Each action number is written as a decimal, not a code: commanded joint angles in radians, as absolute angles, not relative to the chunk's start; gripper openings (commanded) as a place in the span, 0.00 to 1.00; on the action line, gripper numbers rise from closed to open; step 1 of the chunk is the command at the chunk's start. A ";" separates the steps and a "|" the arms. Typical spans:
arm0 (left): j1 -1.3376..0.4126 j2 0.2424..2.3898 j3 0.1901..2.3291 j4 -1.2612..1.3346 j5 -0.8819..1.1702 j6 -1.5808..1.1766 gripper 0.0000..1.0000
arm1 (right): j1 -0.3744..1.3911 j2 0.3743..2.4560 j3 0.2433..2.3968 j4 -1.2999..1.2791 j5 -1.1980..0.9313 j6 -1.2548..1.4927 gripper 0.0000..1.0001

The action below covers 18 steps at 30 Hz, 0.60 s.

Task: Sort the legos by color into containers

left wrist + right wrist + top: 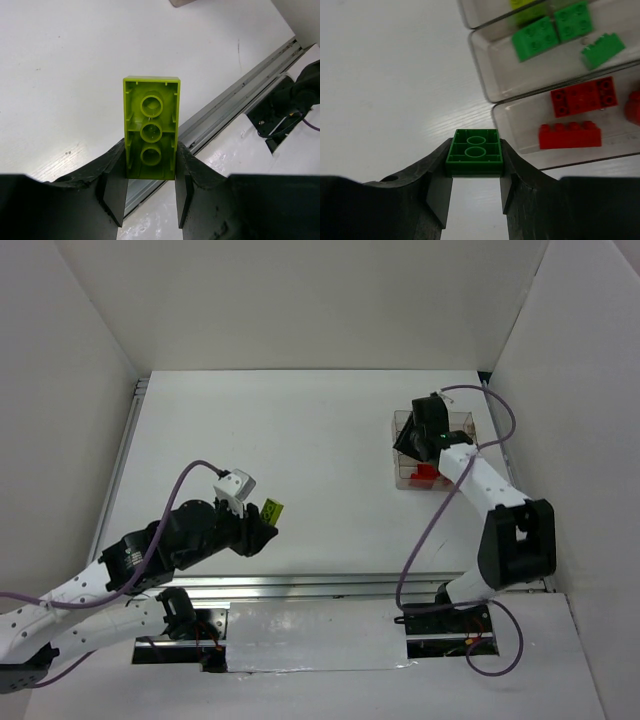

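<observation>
Right wrist view showed your right gripper [475, 172] clamped on a dark green brick [474, 150], pinched only at the fingertips, at lower centre, just left of the tray [487, 75] and nearest its red compartment. If you released there, it could miss or join the red bricks [570, 136]. Your left gripper [150, 182] held a yellow-green brick [151, 120] by one end, well apart from the tray; it might pivot out
</observation>
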<state>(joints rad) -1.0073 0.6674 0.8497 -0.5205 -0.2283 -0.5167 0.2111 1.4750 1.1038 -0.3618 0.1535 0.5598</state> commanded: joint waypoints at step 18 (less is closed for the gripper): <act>-0.999 0.719 0.742 -0.368 -0.113 -0.540 0.00 | 0.080 1.896 1.514 -0.600 0.351 0.598 0.35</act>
